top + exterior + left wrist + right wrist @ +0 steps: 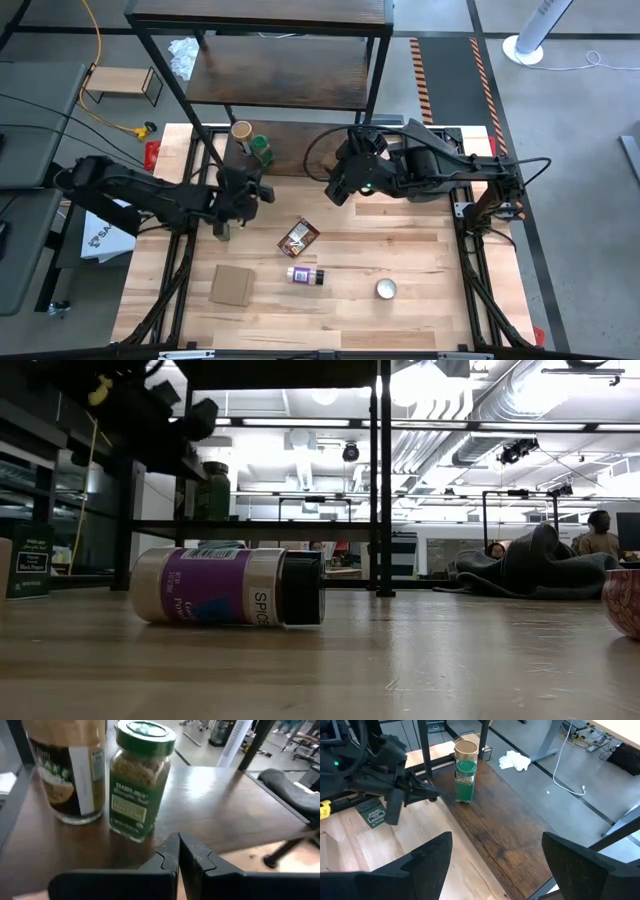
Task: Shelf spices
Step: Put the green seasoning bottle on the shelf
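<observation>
While the left gripper (262, 190) stands in the middle left of the overhead picture with its two fingers (170, 855) pressed together and holding nothing, the green-lidded jar (139, 780) stands upright just in front of it on the lowest board of the shelf (300, 150). Right beside that jar, on the same dark board, stands the tan-lidded jar (241, 131), also upright. The right gripper (338, 190) hangs near the centre of the overhead picture, at the front edge of the same board, with its jaws spread wide and empty. On the light table (420, 250), below the centre of that picture, lies the brown-orange pouch (298, 237), and just below it the dark-capped jar with purple-white label (304, 275) lies on its side. A small dark tin (223, 228) stands at the left, under the left arm, near a cardboard box (231, 285). A round silvery disc (386, 289) rests at the lower right of the table
</observation>
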{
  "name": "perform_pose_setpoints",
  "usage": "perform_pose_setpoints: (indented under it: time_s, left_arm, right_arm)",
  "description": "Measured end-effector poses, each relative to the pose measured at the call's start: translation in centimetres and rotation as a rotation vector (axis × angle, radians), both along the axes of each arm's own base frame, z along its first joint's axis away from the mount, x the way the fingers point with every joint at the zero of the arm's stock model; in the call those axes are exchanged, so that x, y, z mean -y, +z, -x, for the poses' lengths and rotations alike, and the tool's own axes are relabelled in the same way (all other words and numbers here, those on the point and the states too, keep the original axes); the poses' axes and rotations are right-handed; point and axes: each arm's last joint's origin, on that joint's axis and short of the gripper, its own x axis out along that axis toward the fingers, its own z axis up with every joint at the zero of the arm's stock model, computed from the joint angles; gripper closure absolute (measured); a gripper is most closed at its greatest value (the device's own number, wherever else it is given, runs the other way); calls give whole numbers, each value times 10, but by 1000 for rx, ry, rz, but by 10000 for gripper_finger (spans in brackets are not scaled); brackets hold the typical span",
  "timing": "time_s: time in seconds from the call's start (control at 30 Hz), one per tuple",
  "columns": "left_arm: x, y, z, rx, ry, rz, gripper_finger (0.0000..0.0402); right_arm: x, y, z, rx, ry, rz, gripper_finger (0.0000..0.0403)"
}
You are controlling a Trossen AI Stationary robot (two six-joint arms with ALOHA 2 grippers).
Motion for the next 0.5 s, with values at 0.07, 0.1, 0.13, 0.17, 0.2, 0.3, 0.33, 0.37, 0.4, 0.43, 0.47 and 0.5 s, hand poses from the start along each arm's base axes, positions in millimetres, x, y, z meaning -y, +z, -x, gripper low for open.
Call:
perform_pose_setpoints:
  time_s: [0.07, 0.1, 0.13, 0.17, 0.2, 0.3, 0.33, 0.37, 0.4, 0.43, 0.47, 0.5]
  left_arm:
    - [-5, 0, -3, -14, 13, -14, 401]
    - [-7, 0, -4, -20, 19, -19, 401]
    - [-10, 0, -5, -21, 29, -25, 401]
    - [-13, 1, -7, -20, 37, -31, 401]
    - [-16, 1, -7, -28, 40, -38, 401]
    - [-23, 3, -9, -67, 38, -54, 401]
    - [-25, 3, -9, -84, 37, -59, 401]
    - [-26, 3, -9, -99, 36, -64, 401]
    - [-28, 3, -9, -106, 38, -68, 401]
    - [-29, 4, -9, -105, 41, -70, 401]
    - [-31, 4, -9, -105, 40, -69, 401]
    - [-33, 4, -10, -109, 41, -68, 402]
  right_arm:
    - [0, 0, 0, 0, -1, 0, 100]
    - [0, 0, 0, 1, -2, 1, 100]
    - [0, 0, 0, 1, -2, 1, 100]
    - [0, 0, 0, 0, -2, 2, 100]
    - [0, 0, 0, 0, -3, 2, 100]
    - [0, 0, 0, 1, -2, 1, 100]
    - [0, 0, 0, 1, -3, 0, 100]
    - [0, 0, 0, 3, -4, -3, 100]
    - [0, 0, 0, 5, -5, -7, 100]
    - [0, 0, 0, 7, -7, -10, 100]
    - [0, 0, 0, 9, -9, -12, 100]
    - [0, 0, 0, 9, -9, -12, 100]
